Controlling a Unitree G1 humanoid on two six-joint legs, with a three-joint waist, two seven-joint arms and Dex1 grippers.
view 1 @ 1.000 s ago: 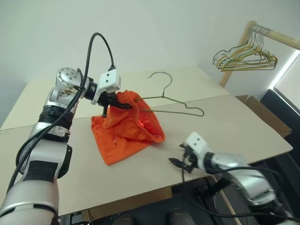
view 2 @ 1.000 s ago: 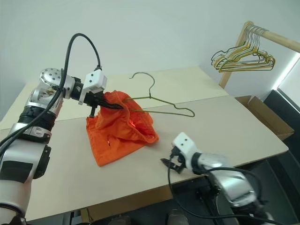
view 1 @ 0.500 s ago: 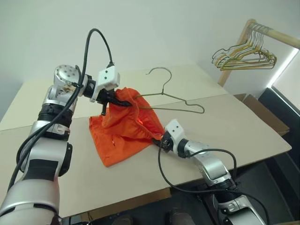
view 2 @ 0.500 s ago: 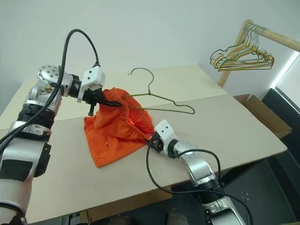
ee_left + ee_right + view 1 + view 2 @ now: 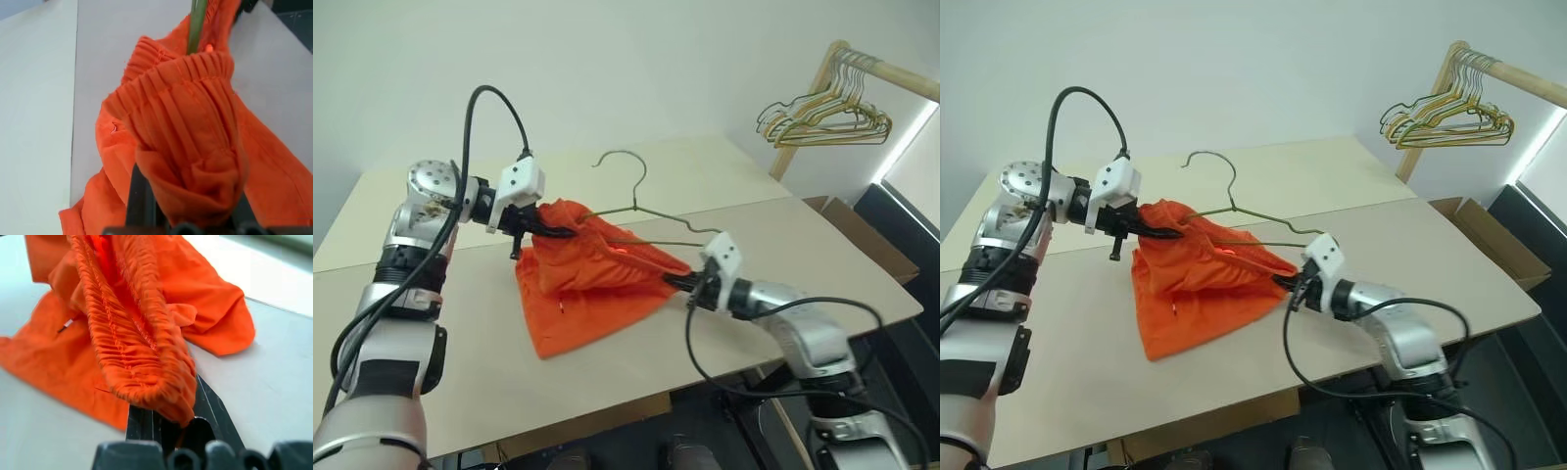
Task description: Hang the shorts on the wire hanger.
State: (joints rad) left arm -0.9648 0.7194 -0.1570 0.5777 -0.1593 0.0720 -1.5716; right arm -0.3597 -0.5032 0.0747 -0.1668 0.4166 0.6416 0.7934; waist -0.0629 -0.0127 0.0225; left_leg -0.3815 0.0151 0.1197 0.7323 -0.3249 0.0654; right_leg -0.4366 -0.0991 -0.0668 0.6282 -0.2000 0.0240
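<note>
The orange shorts (image 5: 592, 294) hang partly lifted over the table, their hem lying on the tabletop (image 5: 431, 343). My left gripper (image 5: 548, 228) is shut on the left end of the gathered waistband (image 5: 186, 122). My right gripper (image 5: 674, 282) is shut on the waistband's right end (image 5: 142, 342), so the band is stretched between the two. The thin wire hanger (image 5: 625, 164) sticks up behind the shorts with its hook upward. Its lower bar runs into the waist opening, and its right corner (image 5: 708, 235) pokes out near my right gripper. The green wire (image 5: 198, 19) shows inside the waistband.
A bunch of wire hangers (image 5: 822, 119) hangs on a wooden rail at the far right. A cardboard box (image 5: 867, 240) stands beyond the table's right edge. The table's near edge runs close under my right arm.
My right gripper went from the table's front to the shorts, shut on the waistband's right end and pulled it up and right, stretching the band. My left gripper kept its grip.
</note>
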